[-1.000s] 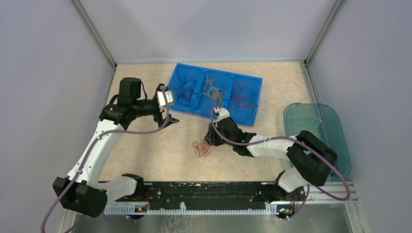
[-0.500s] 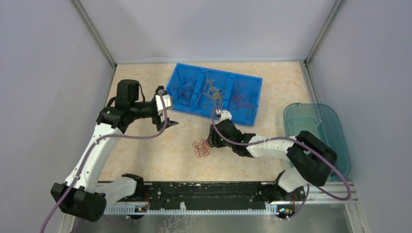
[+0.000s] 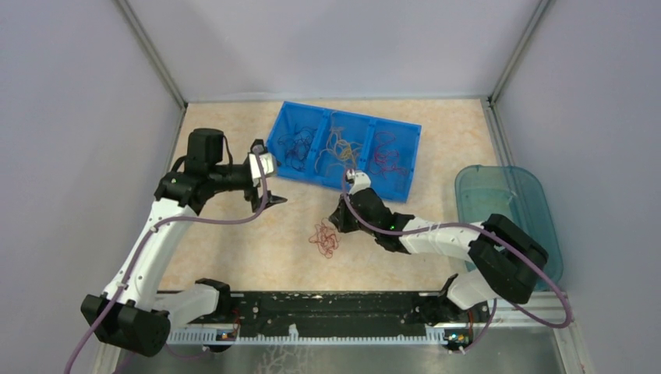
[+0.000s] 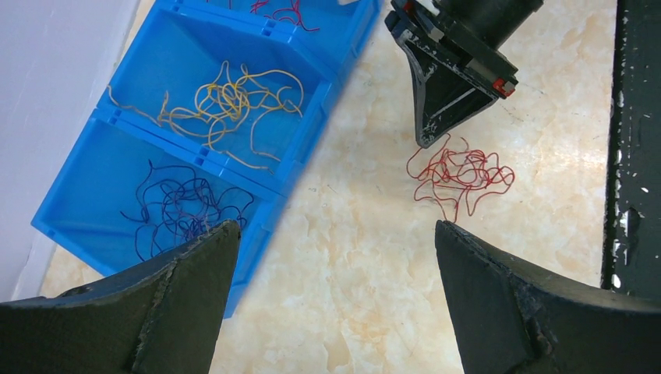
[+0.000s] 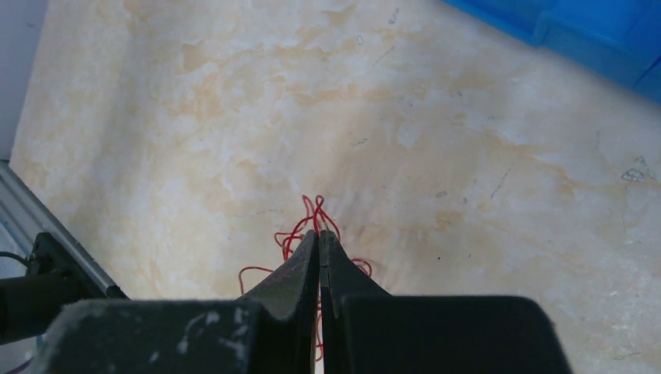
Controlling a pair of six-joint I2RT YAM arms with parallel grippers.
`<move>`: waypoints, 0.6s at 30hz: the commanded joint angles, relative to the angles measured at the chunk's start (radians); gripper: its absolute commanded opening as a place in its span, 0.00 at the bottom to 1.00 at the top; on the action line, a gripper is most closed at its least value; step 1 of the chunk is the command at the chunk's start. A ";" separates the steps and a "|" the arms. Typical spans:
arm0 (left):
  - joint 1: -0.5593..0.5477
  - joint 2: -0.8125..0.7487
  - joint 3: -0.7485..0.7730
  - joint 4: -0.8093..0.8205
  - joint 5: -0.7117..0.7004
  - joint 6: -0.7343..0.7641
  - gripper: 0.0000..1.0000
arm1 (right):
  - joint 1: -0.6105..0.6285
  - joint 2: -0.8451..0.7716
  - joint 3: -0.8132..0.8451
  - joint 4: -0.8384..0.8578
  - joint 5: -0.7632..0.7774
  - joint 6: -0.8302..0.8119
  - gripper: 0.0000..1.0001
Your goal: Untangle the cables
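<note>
A small tangle of red cables [image 3: 323, 239] lies on the marbled table in front of the blue bin [image 3: 415, 128]. My right gripper [image 3: 334, 225] is down at the tangle's upper right edge, shut on red strands that show at its tips [image 5: 319, 234]. The left wrist view shows the same tangle of red cables [image 4: 461, 173] running up to the right gripper's point [image 4: 426, 142]. My left gripper [image 4: 337, 230] hovers open over bare table by the bin's near left corner, holding nothing. Orange-yellow cables [image 4: 234, 97] and dark purple-blue cables [image 4: 187, 206] lie sorted in bin compartments.
The bin's third compartment holds reddish strands [image 3: 387, 156]. A translucent teal tub [image 3: 507, 202] stands at the right edge. Grey walls close in the left, back and right, and a black rail [image 3: 327, 308] runs along the near edge.
The right gripper's jaws have closed on the red tangle, and the tangle has stretched slightly toward it. The left arm has shifted a little and stayed open.
</note>
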 commanded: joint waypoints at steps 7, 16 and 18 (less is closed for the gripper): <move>-0.014 -0.029 0.002 -0.049 0.133 0.025 1.00 | -0.010 -0.181 -0.041 0.268 -0.219 -0.110 0.00; -0.209 -0.080 -0.102 -0.017 0.094 -0.032 0.91 | 0.027 -0.228 0.060 0.300 -0.319 -0.149 0.00; -0.255 -0.095 -0.130 0.019 0.056 -0.050 0.89 | 0.036 -0.227 0.073 0.309 -0.331 -0.149 0.00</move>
